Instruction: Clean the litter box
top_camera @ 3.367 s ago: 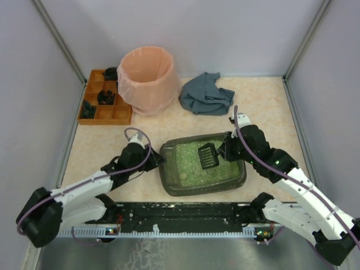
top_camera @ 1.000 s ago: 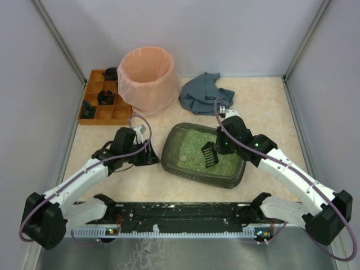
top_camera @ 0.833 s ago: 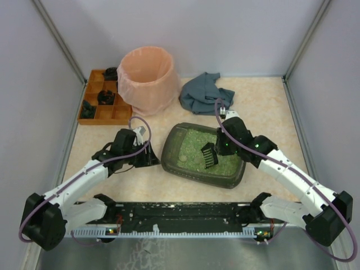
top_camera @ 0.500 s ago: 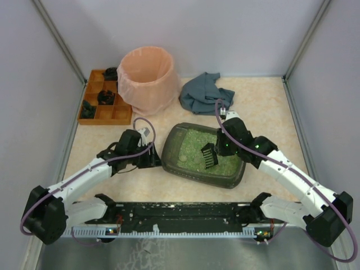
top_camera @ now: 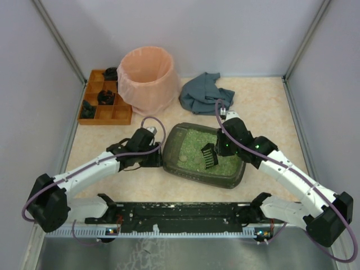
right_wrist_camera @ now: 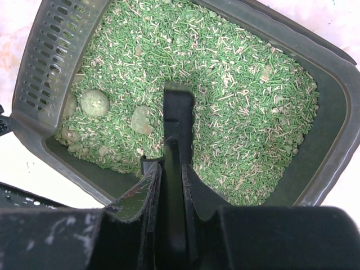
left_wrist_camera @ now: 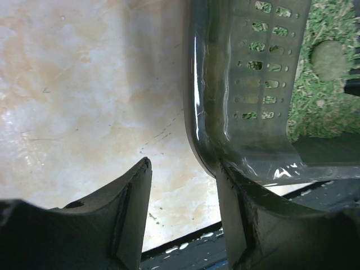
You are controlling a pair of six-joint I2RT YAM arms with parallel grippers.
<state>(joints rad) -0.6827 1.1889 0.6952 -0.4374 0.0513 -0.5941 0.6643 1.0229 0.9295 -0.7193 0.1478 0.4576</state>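
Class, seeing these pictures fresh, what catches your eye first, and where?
The litter box, full of green litter, sits mid-table, with the right pincer holding a black scoop over it. Behind it to the left stands a pink-lined bin, and the left pincer is open at the box's left rim.

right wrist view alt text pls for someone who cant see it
The right pincer is shut on a black scoop pointing into the litter box. Green litter fills it, with a few round clumps near its perforated wall at left.

No text, label, brand, number or sign can be read in any view.
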